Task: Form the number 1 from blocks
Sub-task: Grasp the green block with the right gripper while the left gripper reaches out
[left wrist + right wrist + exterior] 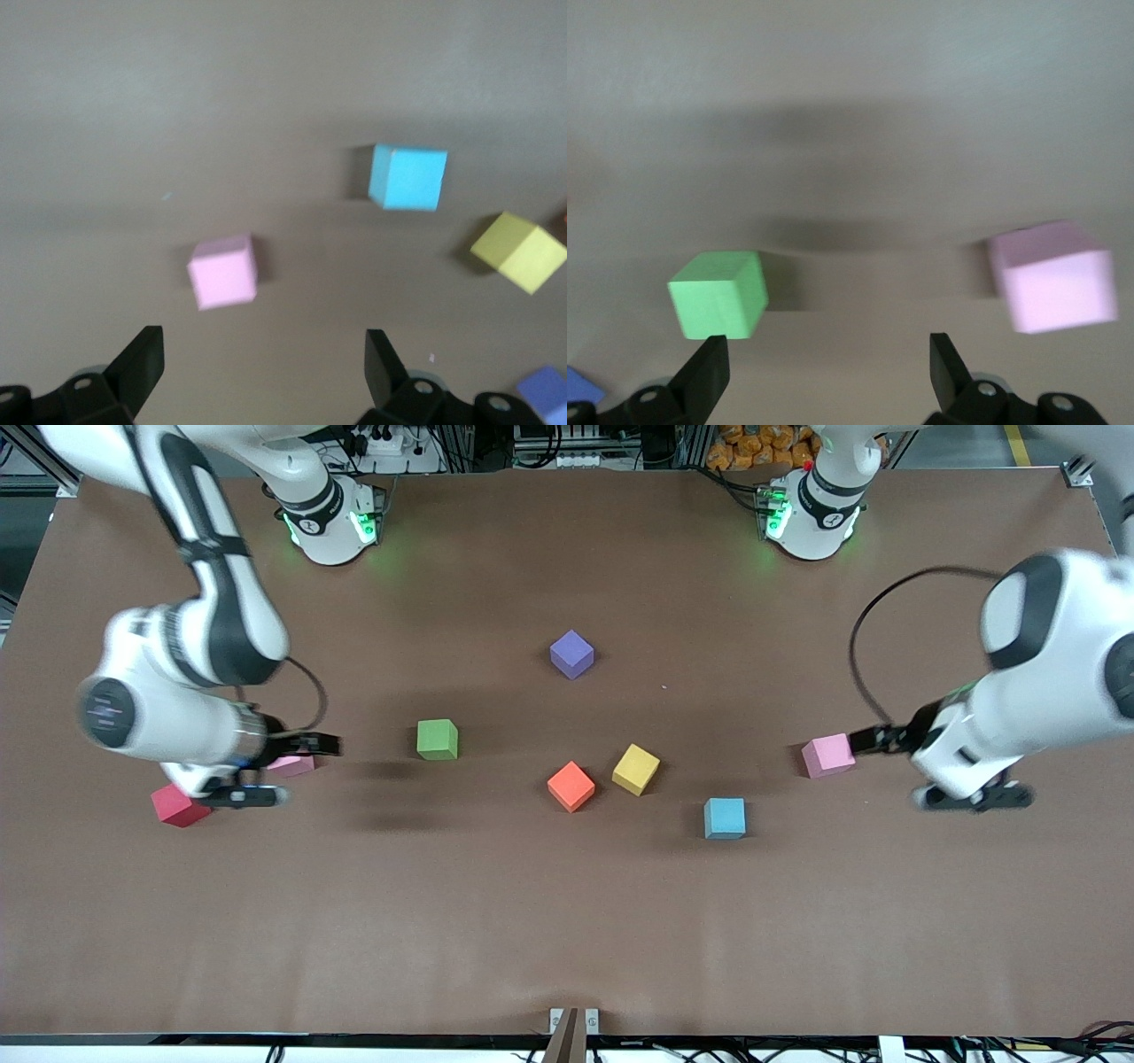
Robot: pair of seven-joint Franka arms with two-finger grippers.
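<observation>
Left claw (921, 766) hangs spread and empty beside a pink block (828, 755); right claw (279, 769) hangs spread over another pink block (292, 764), beside the red block (177, 806)

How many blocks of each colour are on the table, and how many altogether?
purple block: 1
green block: 1
orange block: 1
yellow block: 1
blue block: 1
red block: 1
pink blocks: 2
Total: 8 blocks
</observation>
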